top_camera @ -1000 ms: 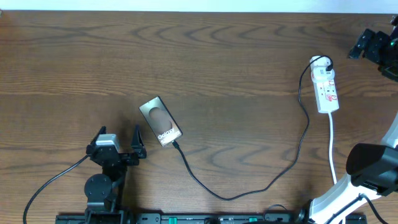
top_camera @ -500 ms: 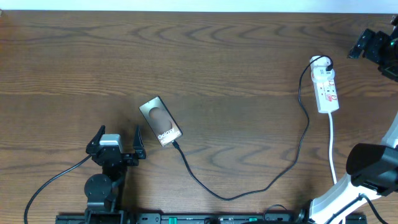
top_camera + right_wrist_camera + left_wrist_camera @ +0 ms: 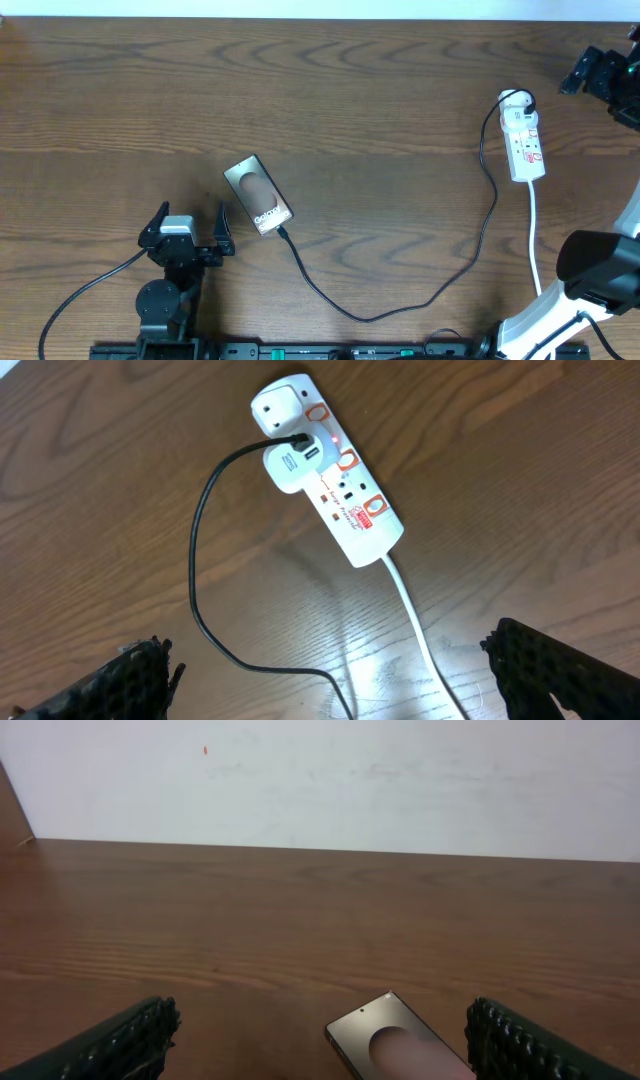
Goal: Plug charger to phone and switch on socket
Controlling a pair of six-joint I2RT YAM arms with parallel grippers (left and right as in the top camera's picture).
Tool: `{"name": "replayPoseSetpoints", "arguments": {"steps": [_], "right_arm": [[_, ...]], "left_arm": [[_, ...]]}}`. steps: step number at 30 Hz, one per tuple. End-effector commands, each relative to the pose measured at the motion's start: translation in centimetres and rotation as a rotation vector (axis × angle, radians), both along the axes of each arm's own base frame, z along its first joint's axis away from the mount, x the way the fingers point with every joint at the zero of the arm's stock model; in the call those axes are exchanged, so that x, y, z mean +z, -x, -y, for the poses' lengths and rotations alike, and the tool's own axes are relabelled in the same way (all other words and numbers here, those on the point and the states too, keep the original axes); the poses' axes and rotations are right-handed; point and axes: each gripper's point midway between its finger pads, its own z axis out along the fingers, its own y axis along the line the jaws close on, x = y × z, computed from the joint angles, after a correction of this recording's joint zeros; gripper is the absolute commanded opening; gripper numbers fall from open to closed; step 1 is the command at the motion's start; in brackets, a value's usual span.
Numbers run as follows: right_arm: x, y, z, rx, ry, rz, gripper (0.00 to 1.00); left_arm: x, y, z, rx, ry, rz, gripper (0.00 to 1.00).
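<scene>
The phone (image 3: 257, 194) lies face up on the table left of centre; its far end also shows in the left wrist view (image 3: 400, 1038). The black charger cable (image 3: 380, 312) runs from the phone's lower end in a long loop to a white adapter in the socket (image 3: 524, 144) at the right. The plug tip (image 3: 282, 232) sits at the phone's end. In the right wrist view the socket (image 3: 345, 490) shows a small red light. My left gripper (image 3: 188, 226) is open, just left of the phone. My right gripper (image 3: 600, 72) is open, raised at the far right above the socket.
The socket's thick white cord (image 3: 534, 235) runs down toward the table's front edge past the right arm's base (image 3: 600, 268). A black cable (image 3: 85, 290) trails from the left arm. A white wall (image 3: 320, 780) stands behind the table.
</scene>
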Motion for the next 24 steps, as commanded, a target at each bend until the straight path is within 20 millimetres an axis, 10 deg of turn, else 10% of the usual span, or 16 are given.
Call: {"name": "replayPoseSetpoints", "arguments": {"steps": [1, 24], "right_arm": [[-0.1, -0.2, -0.1, -0.009, -0.005, -0.004, 0.99], [1.8, -2.5, 0.5, -0.080, 0.086, 0.140, 0.99]], "left_arm": [[-1.4, 0.1, 0.1, -0.006, 0.002, -0.050, 0.94], [-1.4, 0.1, 0.1, -0.006, 0.002, -0.050, 0.94]]}}
